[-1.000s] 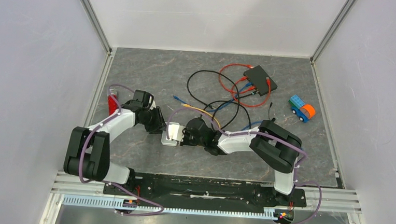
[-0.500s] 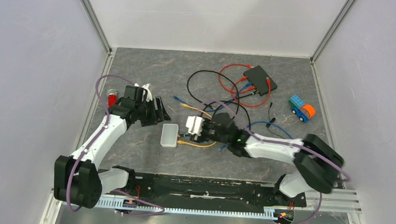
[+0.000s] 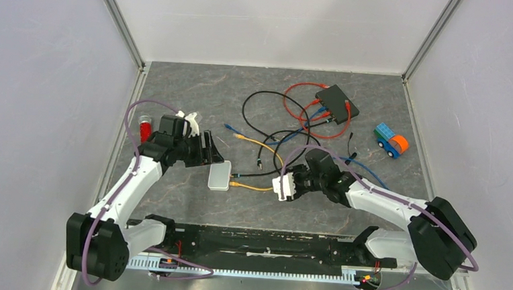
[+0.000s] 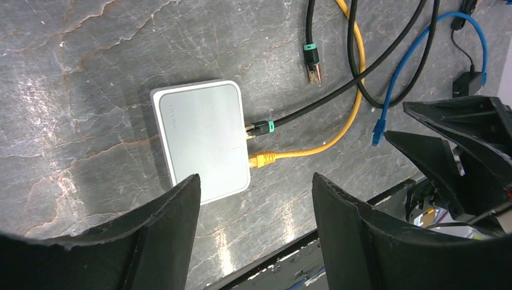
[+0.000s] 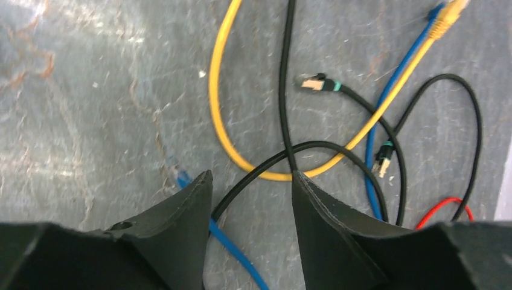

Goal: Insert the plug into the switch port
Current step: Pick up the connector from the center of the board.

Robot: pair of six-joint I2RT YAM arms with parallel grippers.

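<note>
The white switch (image 3: 219,176) (image 4: 202,139) lies flat on the table. A yellow plug (image 4: 262,159) (image 3: 236,183) sits in a port on its right side, and a black plug with a green band (image 4: 259,127) sits in the port beside it. My left gripper (image 4: 255,181) (image 3: 211,154) hovers open just behind and left of the switch, holding nothing. To the right of the switch my right gripper (image 5: 252,178) (image 3: 279,187) is open above loose cables, with a black cable (image 5: 265,166) running on the table beneath its jaws.
Loose cables tangle mid-table: a yellow cable (image 5: 220,121), a free black plug (image 5: 314,83) (image 4: 312,66), a blue cable (image 4: 422,54). A black switch (image 3: 337,103) with red and blue cables lies at the back. A toy truck (image 3: 391,140) stands right, a red object (image 3: 145,128) left.
Both grippers opened and drew away from the white switch, the left upward, the right off to the right. The yellow plug stays at the switch.
</note>
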